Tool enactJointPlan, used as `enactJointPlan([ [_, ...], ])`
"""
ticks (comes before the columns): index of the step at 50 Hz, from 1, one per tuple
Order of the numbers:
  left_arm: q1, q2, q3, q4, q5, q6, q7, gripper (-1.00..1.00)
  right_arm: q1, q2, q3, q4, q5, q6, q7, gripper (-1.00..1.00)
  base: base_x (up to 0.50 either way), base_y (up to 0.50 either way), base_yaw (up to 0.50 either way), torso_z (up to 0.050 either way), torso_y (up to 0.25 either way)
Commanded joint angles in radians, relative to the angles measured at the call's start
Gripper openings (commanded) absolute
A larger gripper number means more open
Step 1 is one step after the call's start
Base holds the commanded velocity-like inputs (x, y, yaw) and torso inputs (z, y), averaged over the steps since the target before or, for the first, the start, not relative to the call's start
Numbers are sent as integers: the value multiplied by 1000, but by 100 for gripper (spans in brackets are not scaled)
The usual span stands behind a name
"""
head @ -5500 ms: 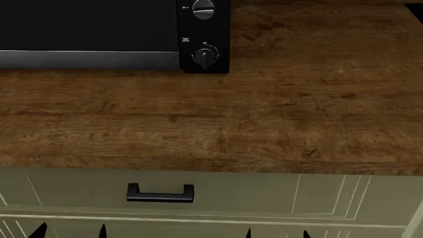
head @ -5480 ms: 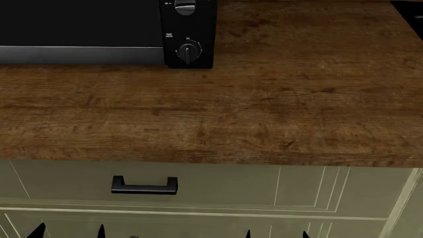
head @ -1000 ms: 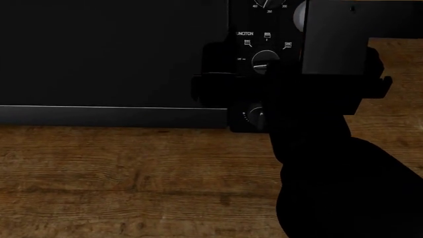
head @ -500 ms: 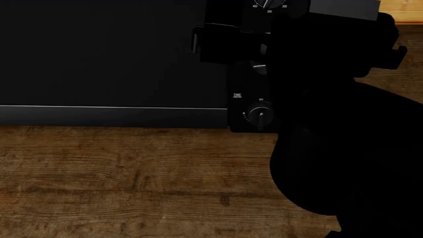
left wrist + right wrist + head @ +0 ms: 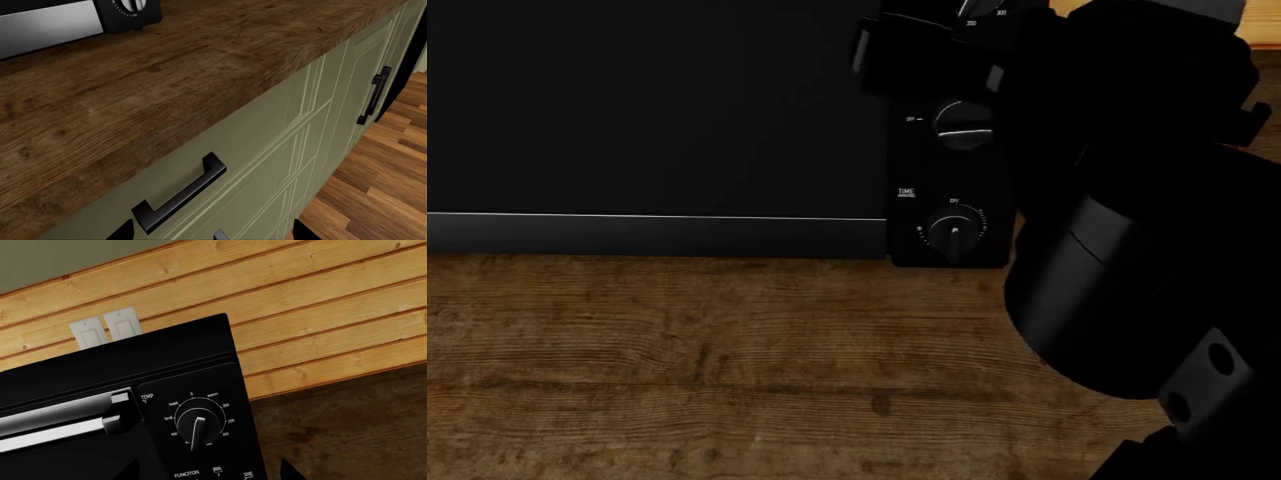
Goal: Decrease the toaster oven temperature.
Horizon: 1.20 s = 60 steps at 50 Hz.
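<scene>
A: What has moved since half a second ago?

B: Since then the right arm has climbed. In the head view its dark bulk now covers the top right, and the middle knob (image 5: 964,125), hidden before, shows again. The right gripper (image 5: 928,55) sits as a black block at the top of the control panel.

A: Where is the temperature knob?

B: It is the top knob (image 5: 195,428) on the toaster oven (image 5: 113,390), ringed with white numbers such as 200, 250 and 300. The oven stands at the back of the wooden counter (image 5: 694,360), against a plank wall (image 5: 320,315). In the head view the knob itself is hidden behind the gripper.

A: Has it been turned yet?

B: I judge not. The wrist camera looks at the knob from a little way off, with no fingers on it. Reaching, gripping and turning all seem left to do.

A: Are the jaws wide or narrow?

B: For the right gripper I cannot tell; it is only a dark shape. The left gripper is wide open; its camera shows the fingertips far apart, with the counter's front edge and a drawer handle (image 5: 180,197).

A: How much room is there?

B: Plenty of bare counter lies in front of the oven and to its right. The timer knob (image 5: 954,232) below is clear of the arm. The tight spot is the narrow panel, where the knobs sit close together.
</scene>
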Motion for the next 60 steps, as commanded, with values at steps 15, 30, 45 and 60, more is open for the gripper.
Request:
enactJointPlan([
  [15, 39, 7, 25, -98, 119, 126, 53, 100, -26, 43, 16, 49, -20, -111, -45, 100, 0, 0, 0, 0, 0],
  [30, 59, -2, 44, -87, 142, 139, 43, 100, -10, 87, -129, 105, -124, -174, -185, 100, 0, 0, 0, 0, 0],
  [45, 30, 3, 33, -96, 115, 123, 50, 100, 41, 88, -189, 170, -181, -232, -233, 100, 0, 0, 0, 0, 0],
  [60, 37, 1, 40, -90, 120, 125, 39, 100, 26, 77, -211, 223, -208, -301, -282, 100, 0, 0, 0, 0, 0],
])
